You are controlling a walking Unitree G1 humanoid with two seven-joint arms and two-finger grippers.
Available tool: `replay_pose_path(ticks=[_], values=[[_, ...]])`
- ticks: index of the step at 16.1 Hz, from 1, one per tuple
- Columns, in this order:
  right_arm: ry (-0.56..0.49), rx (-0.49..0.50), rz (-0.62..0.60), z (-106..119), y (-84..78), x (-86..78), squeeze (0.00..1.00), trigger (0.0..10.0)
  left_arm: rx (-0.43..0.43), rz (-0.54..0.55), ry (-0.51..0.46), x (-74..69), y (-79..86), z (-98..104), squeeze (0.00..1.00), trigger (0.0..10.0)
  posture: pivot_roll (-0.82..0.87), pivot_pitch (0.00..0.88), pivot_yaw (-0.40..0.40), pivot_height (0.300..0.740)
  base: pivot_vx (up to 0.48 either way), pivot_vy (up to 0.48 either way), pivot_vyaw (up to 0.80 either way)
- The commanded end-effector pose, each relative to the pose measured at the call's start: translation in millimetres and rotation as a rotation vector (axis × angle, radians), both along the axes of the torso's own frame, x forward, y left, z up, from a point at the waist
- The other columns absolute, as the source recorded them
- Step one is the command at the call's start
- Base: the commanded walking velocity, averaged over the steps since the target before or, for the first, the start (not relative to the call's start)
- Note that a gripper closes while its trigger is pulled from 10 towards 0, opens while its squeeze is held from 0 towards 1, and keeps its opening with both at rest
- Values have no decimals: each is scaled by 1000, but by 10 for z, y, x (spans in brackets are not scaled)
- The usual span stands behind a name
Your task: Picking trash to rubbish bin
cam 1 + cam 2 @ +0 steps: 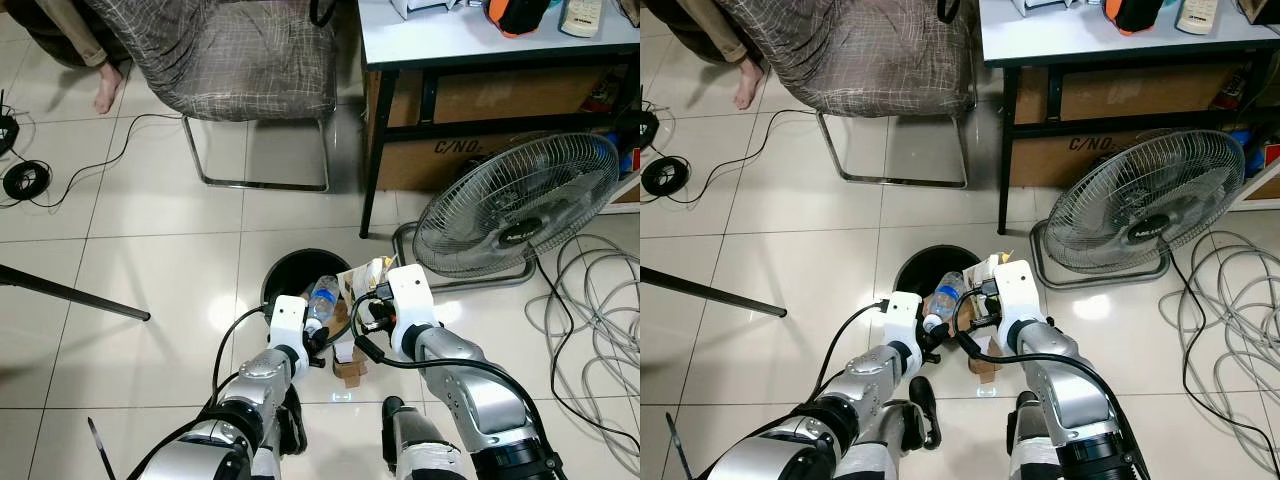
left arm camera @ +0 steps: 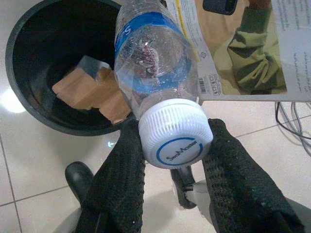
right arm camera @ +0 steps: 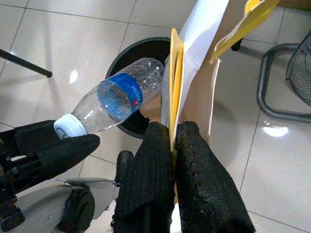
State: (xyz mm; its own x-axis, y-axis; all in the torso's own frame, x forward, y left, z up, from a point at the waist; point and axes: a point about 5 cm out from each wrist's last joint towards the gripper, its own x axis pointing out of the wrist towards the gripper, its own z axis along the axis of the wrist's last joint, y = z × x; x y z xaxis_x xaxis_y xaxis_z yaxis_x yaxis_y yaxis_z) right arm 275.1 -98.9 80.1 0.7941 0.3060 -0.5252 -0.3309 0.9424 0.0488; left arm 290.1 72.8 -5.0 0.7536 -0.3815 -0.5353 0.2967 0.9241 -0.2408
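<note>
Clear plastic water bottle with blue label and white screw cap, clamped at the cap between the black fingers of the left gripper, long axis tilted, cap toward the robot at about 6 o'clock, base angled up and away toward 1 o'clock over the rim of the round black rubbish bin. Brown cardboard scraps lying inside the bin, possibly with a paler piece among them. Just beside the bottle at 3 o'clock, flat printed card packaging with yellow and white sheets, standing on edge, pinched tight in the right gripper.
</note>
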Motion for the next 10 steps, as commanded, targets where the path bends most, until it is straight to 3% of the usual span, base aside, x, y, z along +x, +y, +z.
replay_pose_path(ticks=[1,10], values=[[12,14,3,-5,27,-27,0,10000,17,-4,49,-91,11,-96,0,10000,-289,349,112,740,0,0,0],[8,11,0,4,3,-40,0,10000,83,67,-39,36,145,0,0,10000,-299,349,113,740,0,0,0]])
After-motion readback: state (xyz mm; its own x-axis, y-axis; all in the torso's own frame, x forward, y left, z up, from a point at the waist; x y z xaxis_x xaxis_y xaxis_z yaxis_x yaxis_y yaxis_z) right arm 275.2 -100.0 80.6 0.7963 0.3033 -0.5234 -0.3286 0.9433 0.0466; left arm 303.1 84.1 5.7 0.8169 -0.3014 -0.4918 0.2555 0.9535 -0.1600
